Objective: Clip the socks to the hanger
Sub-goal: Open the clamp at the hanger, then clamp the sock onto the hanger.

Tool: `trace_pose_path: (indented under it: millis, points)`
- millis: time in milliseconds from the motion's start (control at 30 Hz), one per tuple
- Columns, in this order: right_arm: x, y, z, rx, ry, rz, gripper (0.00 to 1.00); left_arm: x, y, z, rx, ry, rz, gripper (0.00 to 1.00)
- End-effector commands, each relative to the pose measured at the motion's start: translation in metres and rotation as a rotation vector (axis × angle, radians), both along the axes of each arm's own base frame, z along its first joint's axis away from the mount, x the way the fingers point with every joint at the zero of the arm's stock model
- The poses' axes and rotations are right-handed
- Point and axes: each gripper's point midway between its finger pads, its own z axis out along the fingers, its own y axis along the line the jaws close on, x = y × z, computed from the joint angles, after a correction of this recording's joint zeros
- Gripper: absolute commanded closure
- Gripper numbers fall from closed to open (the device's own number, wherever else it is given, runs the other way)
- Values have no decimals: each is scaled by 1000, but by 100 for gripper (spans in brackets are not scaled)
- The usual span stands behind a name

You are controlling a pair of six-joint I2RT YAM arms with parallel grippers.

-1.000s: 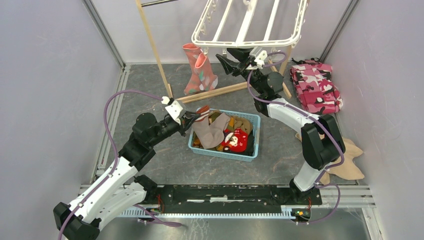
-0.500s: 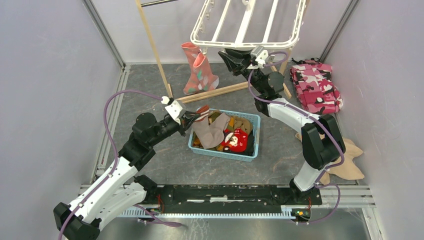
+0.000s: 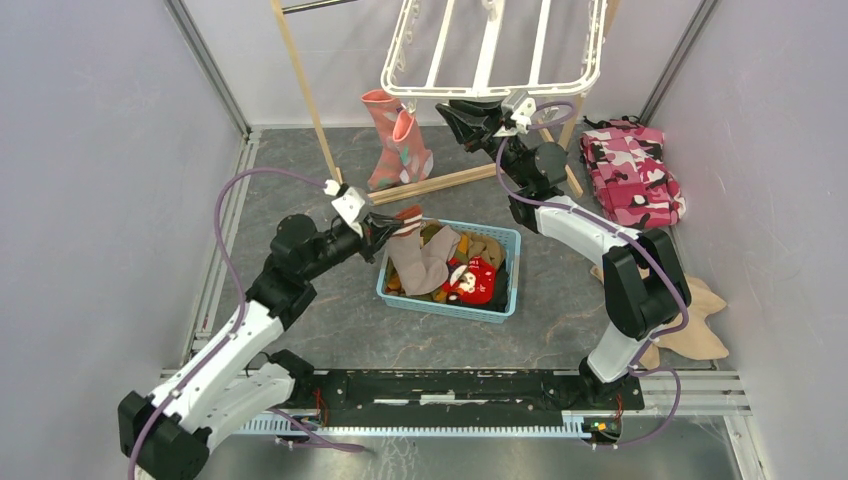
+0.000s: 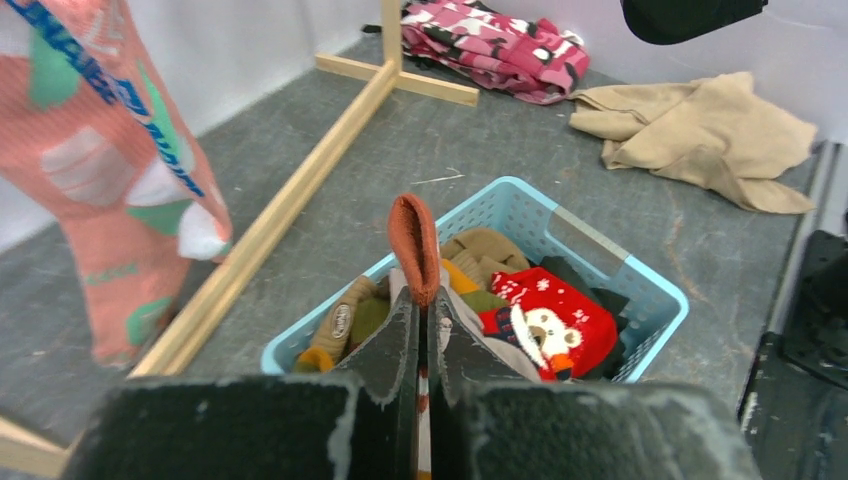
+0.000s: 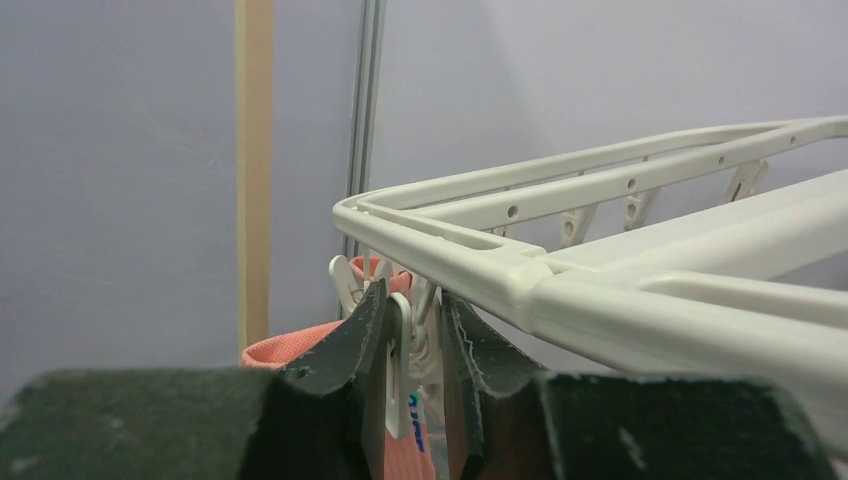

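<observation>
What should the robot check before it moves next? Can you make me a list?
1. Left gripper shut on the grey-brown sock with the red cuff: ok.
2. That sock free of the light blue plastic basket: cannot tell.
3. Right gripper around a small white plastic clip: ok.
4. Clip squeezed open: cannot tell.
5. Sock up at the big white plastic drying hanger: not ok, it is over the basket.
</observation>
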Motion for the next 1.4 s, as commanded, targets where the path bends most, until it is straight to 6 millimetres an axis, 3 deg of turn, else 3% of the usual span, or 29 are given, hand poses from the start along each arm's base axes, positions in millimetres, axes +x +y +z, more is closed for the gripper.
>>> trace_pose_path:
  millis: [0,233,467,833,1167,1367]
  points:
    - [-5,2,15,30,11,32,94,7,-24,32,-146,54,-119,98]
    - [-6,1,12,33,44,48,97,47,-47,41,-154,32,-144,98]
    - [-9,0,15,35,64,67,98,92,-58,57,-146,-152,-96,98]
    - [-13,-6,17,39,78,92,98,150,-67,53,39,-381,-52,98]
    - [-16,-1,19,46,77,134,98,165,-60,61,165,-598,-6,98]
    - [-23,1,22,36,50,165,98,164,-60,59,221,-689,-105,98]
